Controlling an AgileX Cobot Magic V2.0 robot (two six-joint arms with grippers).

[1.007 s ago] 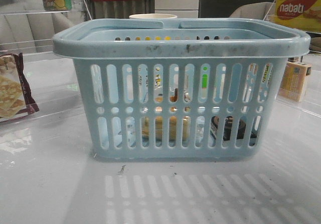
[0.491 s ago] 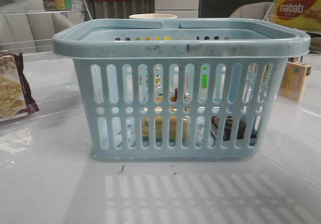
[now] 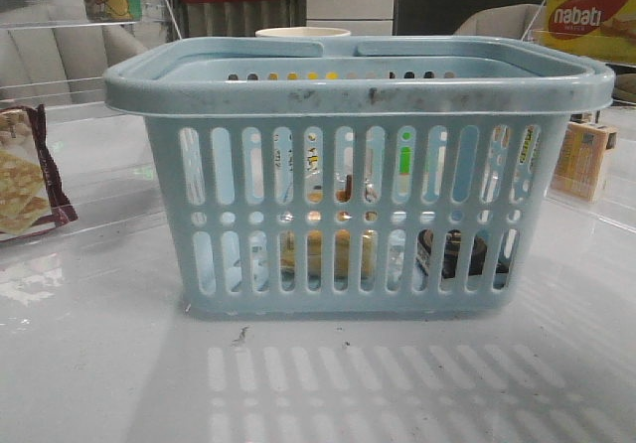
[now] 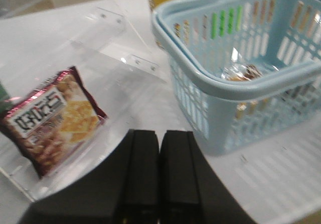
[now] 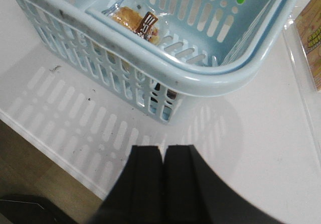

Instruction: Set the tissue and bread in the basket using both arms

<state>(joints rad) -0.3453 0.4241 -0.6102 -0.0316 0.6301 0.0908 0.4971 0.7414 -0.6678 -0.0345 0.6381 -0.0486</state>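
Note:
The light-blue basket point(image 3: 358, 90) stands in the middle of the table. The bread point(image 5: 133, 20), golden-brown in clear wrap with a dark label, lies on its floor; it also shows in the left wrist view point(image 4: 243, 72) and through the slots in the front view point(image 3: 328, 249). A pale pack with a black rounded print, the tissue point(image 3: 452, 252), shows through the slots at the basket's right. My left gripper point(image 4: 160, 132) is shut and empty, outside the basket point(image 4: 235, 83), near its left side. My right gripper point(image 5: 163, 147) is shut and empty, outside the basket's point(image 5: 210, 76) corner. Neither gripper shows in the front view.
A maroon cracker packet point(image 3: 25, 180) lies on a clear tray at the left; it also shows in the left wrist view point(image 4: 50, 116). A yellow-orange carton point(image 3: 584, 157) and a yellow nabati box point(image 3: 589, 16) are at the right. The table's edge point(image 5: 50, 148) runs close to my right gripper.

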